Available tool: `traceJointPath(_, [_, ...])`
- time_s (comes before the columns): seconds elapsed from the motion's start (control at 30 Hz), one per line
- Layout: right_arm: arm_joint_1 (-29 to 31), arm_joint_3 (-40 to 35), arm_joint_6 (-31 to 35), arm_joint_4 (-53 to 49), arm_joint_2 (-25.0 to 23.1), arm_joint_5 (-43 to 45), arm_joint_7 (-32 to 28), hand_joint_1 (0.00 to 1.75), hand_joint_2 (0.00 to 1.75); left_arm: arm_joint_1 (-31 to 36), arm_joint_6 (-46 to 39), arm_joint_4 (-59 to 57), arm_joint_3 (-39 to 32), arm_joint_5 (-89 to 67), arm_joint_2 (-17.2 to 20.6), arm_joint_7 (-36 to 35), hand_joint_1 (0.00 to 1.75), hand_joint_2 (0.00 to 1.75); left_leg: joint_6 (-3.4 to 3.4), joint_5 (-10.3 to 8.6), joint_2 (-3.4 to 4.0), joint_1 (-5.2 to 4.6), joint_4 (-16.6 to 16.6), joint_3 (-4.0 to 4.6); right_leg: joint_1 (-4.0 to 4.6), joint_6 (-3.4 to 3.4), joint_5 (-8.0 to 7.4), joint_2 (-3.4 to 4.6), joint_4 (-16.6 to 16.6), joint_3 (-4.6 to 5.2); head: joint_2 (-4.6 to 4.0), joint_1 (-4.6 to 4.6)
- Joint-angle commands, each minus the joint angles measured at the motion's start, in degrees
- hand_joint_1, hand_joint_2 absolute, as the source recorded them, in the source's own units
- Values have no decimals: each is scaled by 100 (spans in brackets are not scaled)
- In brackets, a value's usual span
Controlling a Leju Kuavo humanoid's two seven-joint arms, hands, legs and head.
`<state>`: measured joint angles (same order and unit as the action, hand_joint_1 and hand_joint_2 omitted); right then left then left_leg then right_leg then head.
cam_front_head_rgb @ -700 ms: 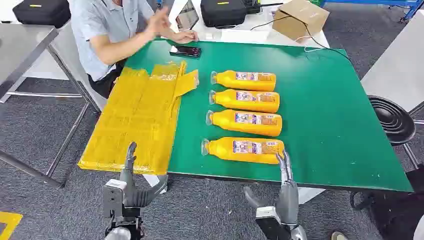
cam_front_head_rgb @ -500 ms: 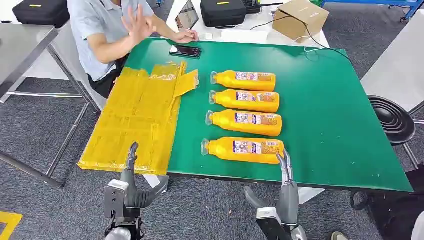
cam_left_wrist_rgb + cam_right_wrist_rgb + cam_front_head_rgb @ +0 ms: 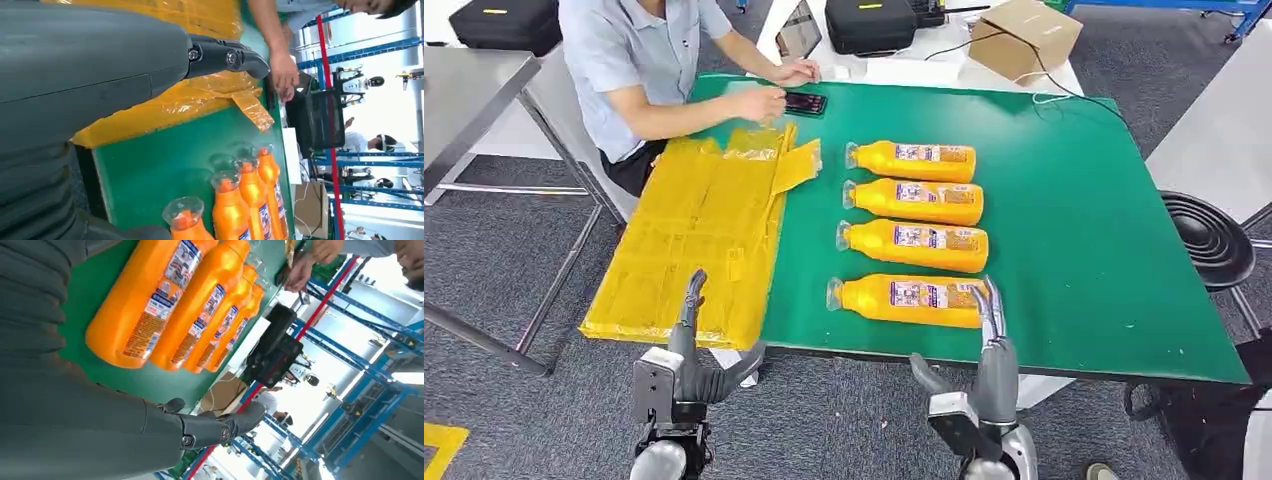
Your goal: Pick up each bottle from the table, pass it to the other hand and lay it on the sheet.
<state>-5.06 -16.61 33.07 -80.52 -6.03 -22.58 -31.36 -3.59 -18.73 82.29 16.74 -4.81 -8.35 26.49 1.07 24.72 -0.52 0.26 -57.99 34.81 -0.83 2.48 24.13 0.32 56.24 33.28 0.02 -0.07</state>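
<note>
Nearest bottle (image 3: 911, 300) just beyond open right robot hand (image 3: 989, 375), fingertips overlapping its base

Person in a light shirt (image 3: 629, 60) touching a phone (image 3: 804, 102), cardboard box (image 3: 1025, 37), black cases (image 3: 871, 24), round stool (image 3: 1209, 238)

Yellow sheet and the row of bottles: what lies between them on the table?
Only bare green table lies between the yellow sheet and the bottles, seen in the head view.

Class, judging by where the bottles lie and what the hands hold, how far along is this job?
Barely begun. Done: nothing; the yellow sheet bears no bottle. In hand: nothing; the left hand and right hand are open at the table edge. Left: all four bottles, starting perhaps with the nearest bottle.
</note>
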Motion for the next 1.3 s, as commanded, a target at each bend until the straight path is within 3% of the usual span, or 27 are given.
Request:
traceJointPath(0.03, [513, 146, 65, 621, 139, -263, 27, 0, 175, 296, 153, -409, 182, -6, 126, -34, 0, 175, -5, 4, 1, 1, 9, -21, 2, -10, 6, -5, -8, -21, 0, 0])
traceJointPath(0.2, [2014, 199, 10, 2221, 452, -1131, 436, 0, 175, 599, 453, -830, 547, 114, 44, 34, 0, 175, -2, -4, 25, 0, 10, -16, 2, -6, -14, 18, -15, -14, 0, 0])
traceJointPath(0.4, [2716, -84, -22, 3357, 527, -1928, 859, 0, 175, 689, 455, -946, 671, 211, 48, 81, 0, 175, 11, -16, 17, -1, 9, -17, 0, -4, -15, 9, -13, -17, 0, 0])
traceJointPath(0.47, [2946, -189, -182, 3806, 458, -2147, 1192, 0, 175, 699, 458, -923, 647, 227, 49, 76, 0, 175, 12, -14, 9, -4, 4, -9, -5, 5, -14, 5, -6, -11, 0, 2])
traceJointPath(0.6, [3276, -519, 268, 4448, 358, -3015, 1880, 0, 175, 713, 490, -914, 659, 223, 23, 53, 0, 175, 8, -8, 26, -1, 7, -23, 0, -2, -12, 18, -7, -22, 0, 0])
traceJointPath(0.67, [3421, -574, 165, 4699, 321, -3157, 2039, 0, 175, 743, 497, -923, 672, 208, 18, 33, 0, 175, 10, -12, 11, -2, 3, -11, -3, 4, -11, 8, -2, -13, 0, 0])
traceJointPath(0.83, [3381, -429, -651, 4776, 161, -2547, 1644, 0, 175, 784, 545, -989, 657, 212, 7, 26, 0, 175, 10, -12, 8, -1, 2, -13, -1, 3, -10, 3, -2, -17, 0, 0])
traceJointPath(1.0, [3168, -665, -759, 4621, 211, -2483, 1237, 0, 175, 833, 571, -1046, 710, 218, -8, 18, 0, 175, 9, -16, -3, 1, 5, -17, 2, 1, -10, -9, -9, -22, 0, 0])
traceJointPath(1.3, [3145, -806, -835, 4572, 273, -2571, 1321, 0, 175, 831, 588, -1002, 728, 221, -3, 19, 0, 175, 11, -14, -4, -3, 2, -4, -4, 5, -8, -6, -1, -9, 0, 0])
